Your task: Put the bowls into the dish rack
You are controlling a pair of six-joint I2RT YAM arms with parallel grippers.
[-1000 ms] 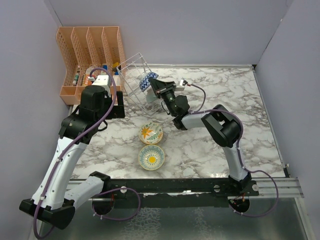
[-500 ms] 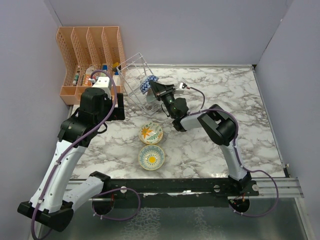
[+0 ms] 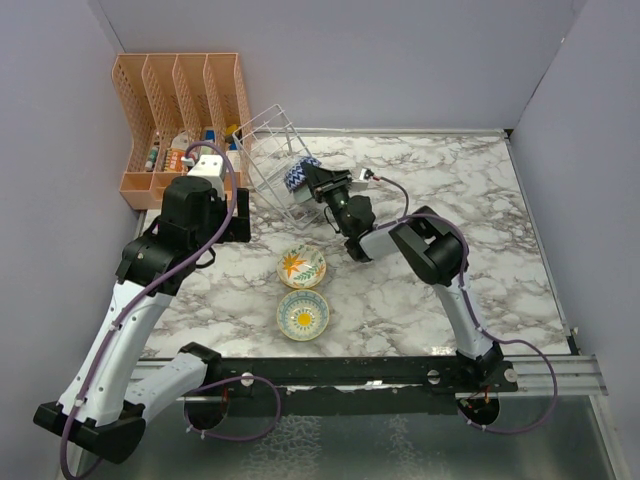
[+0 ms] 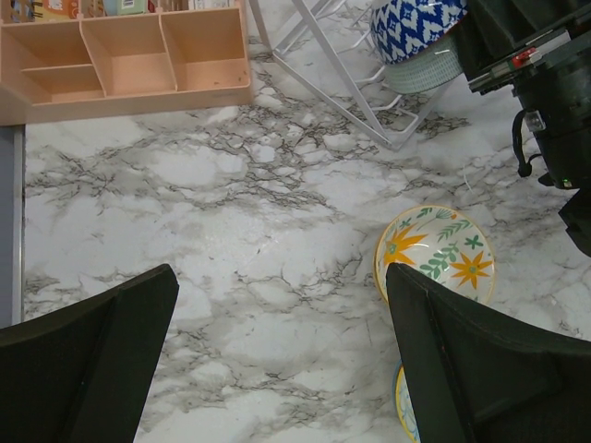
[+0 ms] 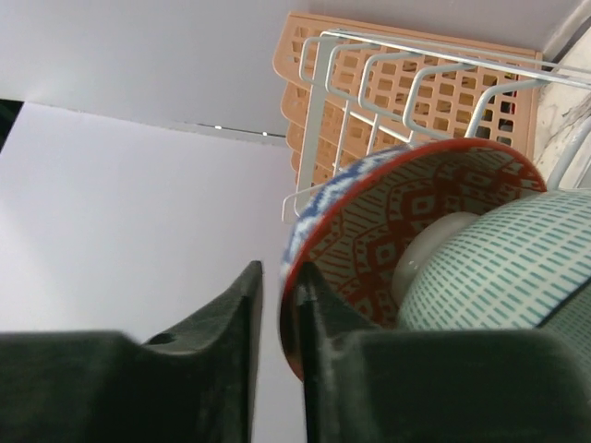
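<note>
The zigzag bowl (image 5: pixel 369 231), blue-white outside with a red rim and a red diamond-patterned inside, is standing on edge in the tilted dish rack (image 3: pixel 262 150), nesting against a teal-dashed bowl (image 5: pixel 499 268). The right gripper (image 5: pixel 277 272) is straddling its rim, fingers barely parted with a sliver of gap showing. The left gripper (image 4: pixel 282 277) is hanging spread wide above the table (image 3: pixel 450 200), where the orange-flower bowl (image 4: pixel 434 254) and sun-flower bowl (image 3: pixel 303 314) are lying.

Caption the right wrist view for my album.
Right hand straddles a bowl rim beside a teal bowl in the rack.
</note>
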